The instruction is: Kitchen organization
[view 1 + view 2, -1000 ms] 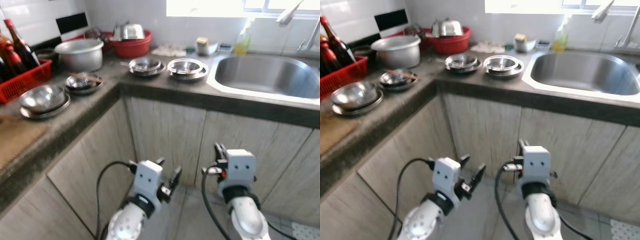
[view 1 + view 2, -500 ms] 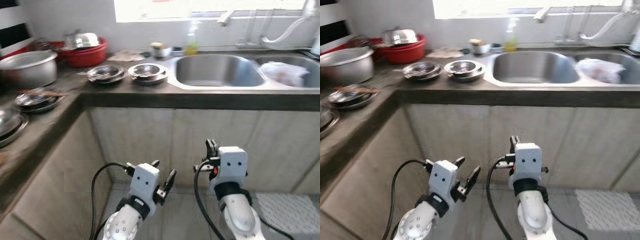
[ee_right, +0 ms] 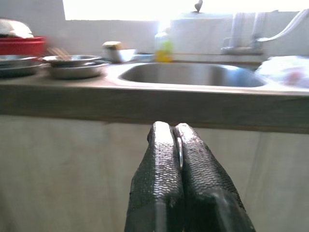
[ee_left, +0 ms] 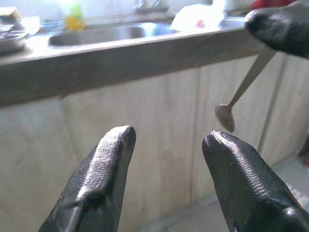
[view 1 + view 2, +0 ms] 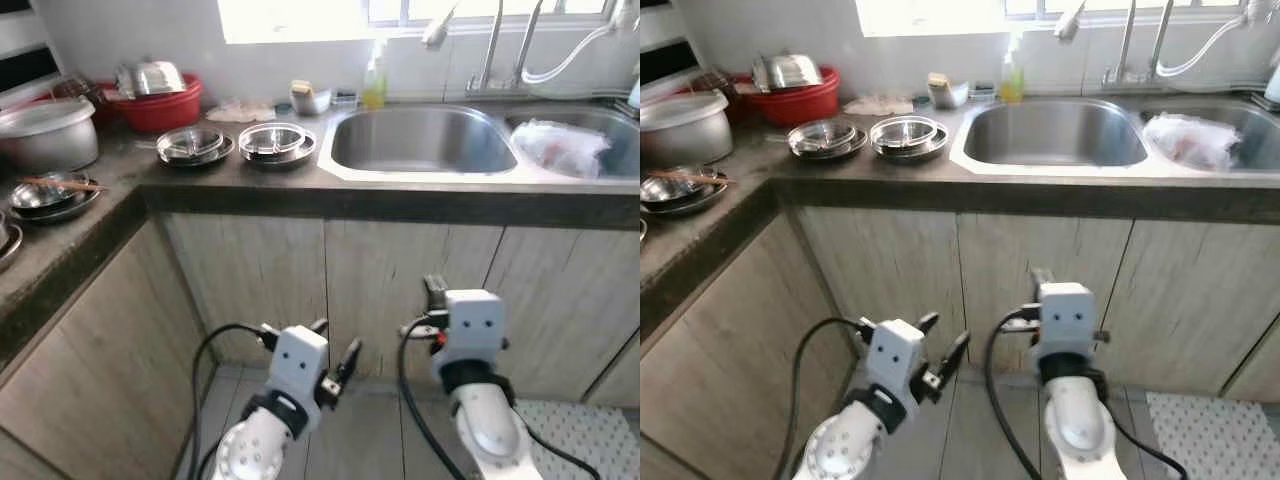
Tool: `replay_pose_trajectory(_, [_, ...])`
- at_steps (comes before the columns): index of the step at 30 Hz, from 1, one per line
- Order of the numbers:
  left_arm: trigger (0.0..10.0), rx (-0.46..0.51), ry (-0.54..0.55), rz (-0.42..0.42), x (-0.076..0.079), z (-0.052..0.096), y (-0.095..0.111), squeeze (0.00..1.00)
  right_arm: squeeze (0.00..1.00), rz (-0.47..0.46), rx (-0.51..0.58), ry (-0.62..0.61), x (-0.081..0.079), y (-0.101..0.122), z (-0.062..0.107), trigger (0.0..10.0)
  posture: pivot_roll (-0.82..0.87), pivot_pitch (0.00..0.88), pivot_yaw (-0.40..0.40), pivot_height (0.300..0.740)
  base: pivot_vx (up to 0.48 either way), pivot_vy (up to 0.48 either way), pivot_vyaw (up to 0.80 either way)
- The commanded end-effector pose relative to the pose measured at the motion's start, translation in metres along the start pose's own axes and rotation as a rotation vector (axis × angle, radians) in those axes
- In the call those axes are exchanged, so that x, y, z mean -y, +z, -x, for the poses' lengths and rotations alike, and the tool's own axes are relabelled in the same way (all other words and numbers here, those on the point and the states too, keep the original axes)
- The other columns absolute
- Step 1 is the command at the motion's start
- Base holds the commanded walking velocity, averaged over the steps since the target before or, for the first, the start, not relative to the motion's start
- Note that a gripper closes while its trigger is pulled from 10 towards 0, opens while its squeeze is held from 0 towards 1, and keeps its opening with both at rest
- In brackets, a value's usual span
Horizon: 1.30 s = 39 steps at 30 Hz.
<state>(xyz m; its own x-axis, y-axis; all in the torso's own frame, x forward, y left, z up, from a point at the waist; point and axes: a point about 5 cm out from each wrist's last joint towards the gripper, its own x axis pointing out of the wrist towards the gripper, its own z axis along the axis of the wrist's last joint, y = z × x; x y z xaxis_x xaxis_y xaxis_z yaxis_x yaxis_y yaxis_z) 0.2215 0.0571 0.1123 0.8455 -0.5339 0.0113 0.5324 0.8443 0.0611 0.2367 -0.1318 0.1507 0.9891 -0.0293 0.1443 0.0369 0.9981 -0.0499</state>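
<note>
My left gripper hangs low in front of the cabinet doors, open and holding nothing; the left wrist view has its fingertips well apart. My right gripper is beside it, pointing up at the counter, shut on a thin metal spoon. The spoon's bowl hangs down in the left wrist view. A sliver of metal shows between the pressed fingers. Steel dishes and a second stack sit on the dark counter, left of the sink.
A red basin holding steel ware, a big pot and a bowl with chopsticks stand along the left counter. A soap bottle and tap are behind the sink. A white bag lies in the right basin.
The camera has swung right: the corner counter slid left and the sink with its second basin came into view. Both grippers keep their pose, the right still shut.
</note>
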Motion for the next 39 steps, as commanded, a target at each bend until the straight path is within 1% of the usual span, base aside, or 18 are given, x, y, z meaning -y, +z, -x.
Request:
replay_pose_trajectory(1, [10.0,-0.003,0.018,-0.02,-0.005,0.002,0.0,0.0,0.0,-0.017,0.028,0.021,-0.005,0.006,-0.002,10.0,0.0,0.0,0.018,0.74,0.3,-0.371,0.0])
replay_pose_trajectory(7, [10.0,-0.002,0.027,-0.016,-0.008,0.001,0.001,0.0,0.0,-0.026,0.043,0.024,-0.004,0.01,-0.006,10.0,0.0,0.0,0.016,0.74,0.351,-0.319,0.0])
replay_pose_trajectory(8, [10.0,-0.015,0.045,-0.031,-0.01,-0.001,0.001,0.0,0.0,-0.027,0.048,0.025,-0.003,0.011,-0.008,10.0,0.0,0.0,0.016,0.74,0.259,0.0,0.0])
replay_pose_trajectory(10, [10.0,-0.016,0.071,-0.029,-0.014,-0.002,0.002,0.0,0.0,-0.029,0.057,0.027,-0.002,0.014,-0.01,10.0,0.0,0.0,0.016,0.74,0.0,0.0,0.0])
replay_pose_trajectory(16, [10.0,0.043,0.112,-0.04,-0.021,-0.007,0.015,0.0,0.0,-0.054,0.117,0.053,-0.002,0.029,-0.017,10.0,0.0,0.0,0.015,0.74,0.0,0.0,0.0])
replay_pose_trajectory(18, [10.0,0.086,0.133,-0.054,-0.027,-0.012,0.026,0.0,0.0,-0.064,0.196,0.064,-0.002,0.047,-0.024,10.0,0.0,0.0,0.013,0.74,0.129,0.0,0.0])
replay_pose_trajectory(21, [10.0,0.096,0.141,-0.056,-0.028,-0.013,0.029,0.0,0.0,-0.074,0.221,0.064,-0.001,0.053,-0.026,10.0,0.0,0.0,0.016,0.74,0.267,0.0,0.0])
replay_pose_trajectory(25, [10.0,0.127,0.153,-0.063,-0.033,-0.017,0.039,0.0,0.0,-0.093,0.372,0.048,0.005,0.089,-0.036,10.0,0.0,0.0,0.017,0.74,0.32,0.0,0.0])
replay_pose_trajectory(27, [10.0,0.13,0.15,-0.066,-0.033,-0.018,0.039,0.0,0.0,-0.096,0.424,0.043,0.007,0.102,-0.04,10.0,0.0,0.0,0.017,0.74,0.338,0.0,0.0])
replay_pose_trajectory(28, [10.0,0.13,0.15,-0.066,-0.033,-0.018,0.039,0.0,0.0,-0.096,0.424,0.043,0.007,0.102,-0.04,10.0,0.0,0.0,0.017,0.74,0.341,0.0,0.0])
replay_pose_trajectory(29, [10.0,0.137,0.148,-0.078,-0.033,-0.019,0.041,0.0,0.0,-0.092,0.462,0.041,0.01,0.113,-0.043,10.0,0.0,0.0,0.019,0.74,0.364,0.0,0.0])
replay_pose_trajectory(34, [10.0,0.149,0.169,-0.09,-0.04,-0.021,0.045,0.0,0.0,-0.077,0.495,0.043,0.013,0.12,-0.046,10.0,0.0,0.0,0.012,0.74,0.457,0.0,0.0])
replay_pose_trajectory(39, [10.0,0.148,0.167,-0.094,-0.04,-0.021,0.045,0.0,0.0,-0.076,0.491,0.057,0.012,0.119,-0.048,10.0,0.0,0.0,0.012,0.74,0.48,0.0,0.0])
